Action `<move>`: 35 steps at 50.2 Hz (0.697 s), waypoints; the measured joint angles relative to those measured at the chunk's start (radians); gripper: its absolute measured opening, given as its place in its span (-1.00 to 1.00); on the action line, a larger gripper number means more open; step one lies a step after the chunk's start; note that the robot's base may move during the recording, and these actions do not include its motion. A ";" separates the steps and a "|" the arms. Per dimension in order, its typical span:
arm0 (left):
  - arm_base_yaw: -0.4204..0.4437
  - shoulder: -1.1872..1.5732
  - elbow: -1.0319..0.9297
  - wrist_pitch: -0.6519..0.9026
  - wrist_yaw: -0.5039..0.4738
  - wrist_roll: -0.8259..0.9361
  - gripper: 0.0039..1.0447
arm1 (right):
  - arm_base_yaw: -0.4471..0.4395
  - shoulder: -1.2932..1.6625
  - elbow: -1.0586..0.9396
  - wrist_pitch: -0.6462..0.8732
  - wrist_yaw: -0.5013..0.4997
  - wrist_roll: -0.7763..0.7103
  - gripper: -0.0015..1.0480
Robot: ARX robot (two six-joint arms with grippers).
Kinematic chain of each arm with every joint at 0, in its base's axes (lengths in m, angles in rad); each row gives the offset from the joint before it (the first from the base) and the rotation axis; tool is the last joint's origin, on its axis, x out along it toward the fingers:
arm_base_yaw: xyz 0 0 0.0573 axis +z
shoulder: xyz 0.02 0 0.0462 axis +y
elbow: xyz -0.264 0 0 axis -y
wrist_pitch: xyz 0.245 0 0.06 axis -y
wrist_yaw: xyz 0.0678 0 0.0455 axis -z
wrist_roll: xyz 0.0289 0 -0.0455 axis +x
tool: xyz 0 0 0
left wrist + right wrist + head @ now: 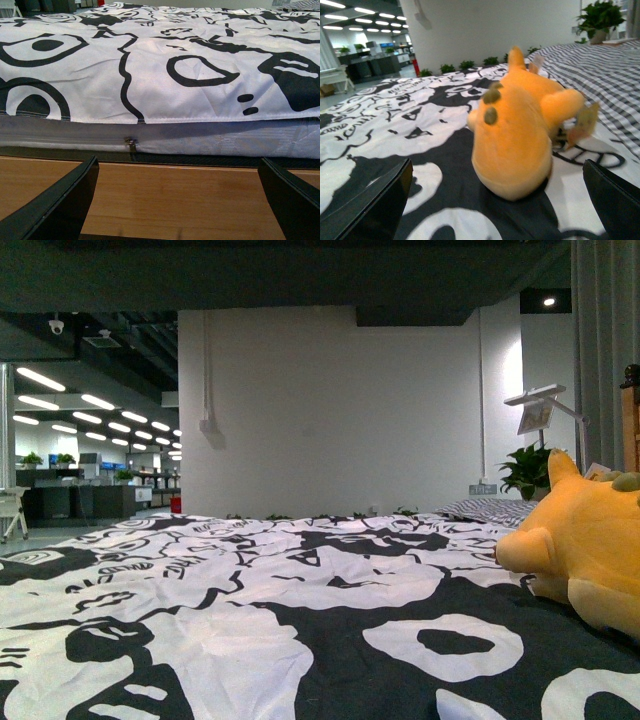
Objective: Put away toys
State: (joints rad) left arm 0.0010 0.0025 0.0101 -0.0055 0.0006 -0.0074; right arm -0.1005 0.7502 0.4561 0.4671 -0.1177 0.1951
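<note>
The toy, a plump yellow-orange plush animal (585, 555), lies on the black-and-white patterned bedspread (250, 590) at the right of the front view. In the right wrist view the plush (517, 132) fills the middle, just ahead of my right gripper (500, 210), which is open, its two dark fingers (370, 210) wide apart on either side and not touching it. My left gripper (175, 205) is open over a wooden board (175, 195), facing the side of the mattress (200, 137), with nothing between its fingers. Neither arm shows in the front view.
A striped grey pillow or sheet (600, 70) lies beyond the plush. A potted plant (527, 472) and a white lamp (545, 405) stand at the bed's far right. A white wall (340, 410) rises behind the bed. An office space (90, 470) opens at the left.
</note>
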 joint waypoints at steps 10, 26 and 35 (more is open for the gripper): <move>0.000 0.000 0.000 0.000 0.000 0.000 0.89 | 0.129 0.214 0.208 0.014 0.055 -0.031 0.99; 0.000 0.000 0.000 0.000 0.000 0.000 0.89 | 0.229 0.528 0.484 0.001 0.123 -0.143 0.99; 0.000 0.000 0.000 0.000 0.000 0.000 0.89 | 0.229 0.672 0.588 -0.018 0.165 -0.193 0.99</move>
State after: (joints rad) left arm 0.0010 0.0025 0.0101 -0.0055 0.0002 -0.0074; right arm 0.1284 1.4220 1.0443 0.4492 0.0475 0.0025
